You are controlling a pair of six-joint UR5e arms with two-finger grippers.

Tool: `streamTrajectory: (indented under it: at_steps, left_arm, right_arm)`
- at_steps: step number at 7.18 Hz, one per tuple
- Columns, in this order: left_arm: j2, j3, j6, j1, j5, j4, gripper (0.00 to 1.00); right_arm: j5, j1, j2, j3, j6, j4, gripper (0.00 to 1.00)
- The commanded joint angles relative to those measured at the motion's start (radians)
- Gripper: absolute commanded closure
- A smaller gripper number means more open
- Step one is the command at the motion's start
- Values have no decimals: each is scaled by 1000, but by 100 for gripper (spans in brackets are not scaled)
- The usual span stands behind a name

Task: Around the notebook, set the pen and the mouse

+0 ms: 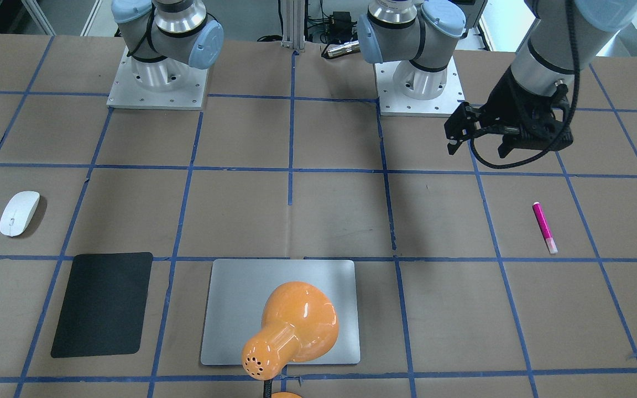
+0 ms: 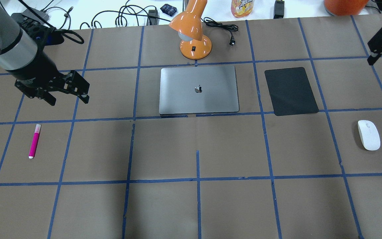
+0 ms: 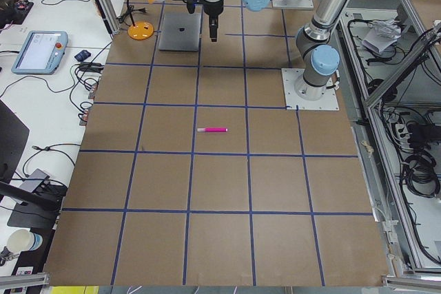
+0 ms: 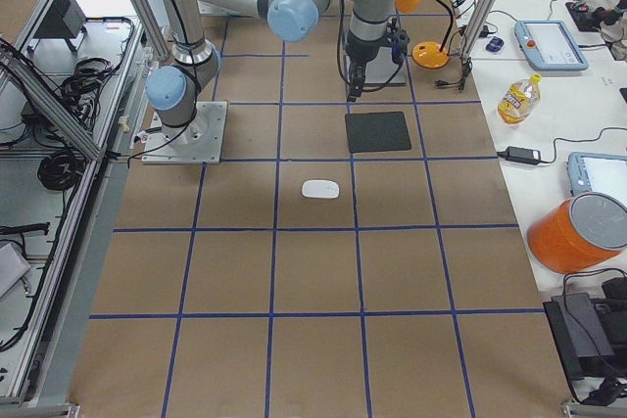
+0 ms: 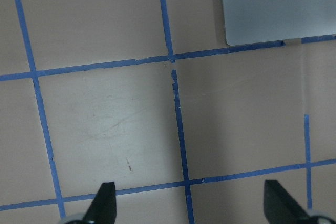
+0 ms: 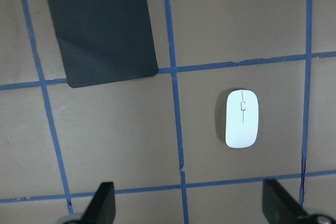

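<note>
My left claw (image 2: 67, 99) hangs above the tabletop (image 2: 230, 149) with its fingers spread wide and nothing between them. The left wrist view confirms it: both fingertips stand far apart over bare brown paper and blue tape lines. The pen (image 2: 34, 141) lies flat on the tabletop, lower than this claw. It sits back toward the robot's side and a little out to the claw's left, clear of the fingers. Its pale end points away from the robot. The notebook (image 2: 198, 89) lies closed and flat off to this claw's right, well apart from the pen. Only one of its corners shows at the top right of the left wrist view.

My right claw (image 6: 189, 209) is also held wide open and empty, up above the tabletop. In its wrist view the mouse (image 6: 242, 118) rests on the tabletop beyond the fingertips, nearer the right-hand finger, and touches nothing. A black mat (image 6: 100, 27) lies farther ahead, toward the left-hand finger, apart from the mouse. In the overhead view that mat sits between the notebook and the mouse, just beside the notebook without touching it. An orange desk lamp (image 2: 194, 33) stands just past the notebook's far edge, its shade leaning over that edge.
</note>
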Motion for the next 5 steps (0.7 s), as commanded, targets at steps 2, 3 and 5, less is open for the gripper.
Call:
streamTrajectory:
  at_steps: [2, 3, 5]
  left_arm:
    - [-35, -143, 273, 341, -1, 100, 0]
    - [-52, -180, 319, 375, 2, 216, 0]
    - [-126, -223, 426, 437, 5, 361, 0]
  right_arm:
    - [-9, -109, 24, 284, -146, -325, 0]
    - [-8, -162, 24, 402, -220, -489, 0]
    - [-6, -209, 60, 583, -228, -709, 0]
